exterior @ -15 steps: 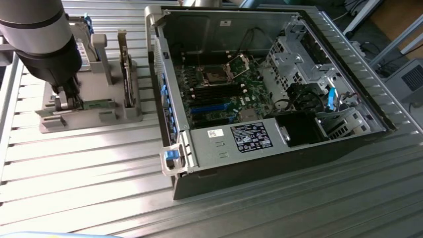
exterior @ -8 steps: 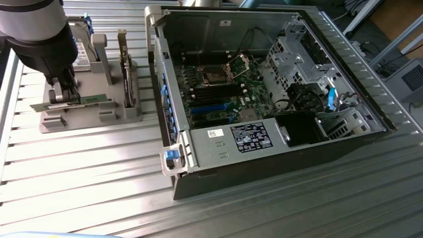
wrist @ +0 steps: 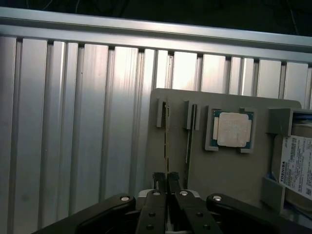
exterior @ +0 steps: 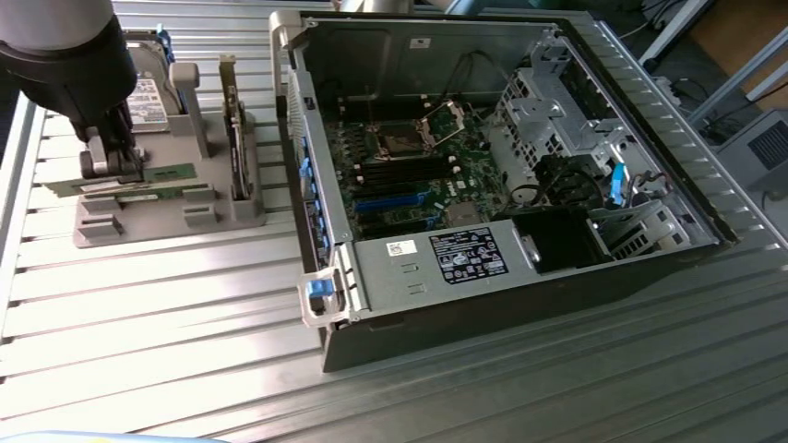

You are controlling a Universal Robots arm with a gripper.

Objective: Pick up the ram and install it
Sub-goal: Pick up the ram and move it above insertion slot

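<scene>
The ram [exterior: 161, 174] is a thin green stick lying lengthwise over the grey holder [exterior: 185, 217] at the exterior view's left. My gripper [exterior: 111, 168] comes down on it from above, and its dark fingers [wrist: 161, 181] are shut on the stick's top edge [wrist: 166, 141]. I cannot tell whether the stick has come free of its slot. A second, similar stick [wrist: 188, 141] stands edge-on in the neighbouring slot. The open computer case [exterior: 615, 277] lies at the exterior view's right, with its motherboard [exterior: 425, 161] and dark memory slots [exterior: 397, 175] exposed.
On the same holder sit a square silver processor [wrist: 232, 129] and a hard drive with a white label [wrist: 298, 165]. A dark card [exterior: 234, 138] stands upright on the holder's right end, beside the case wall. Ribbed metal table [exterior: 161, 314] surrounds everything.
</scene>
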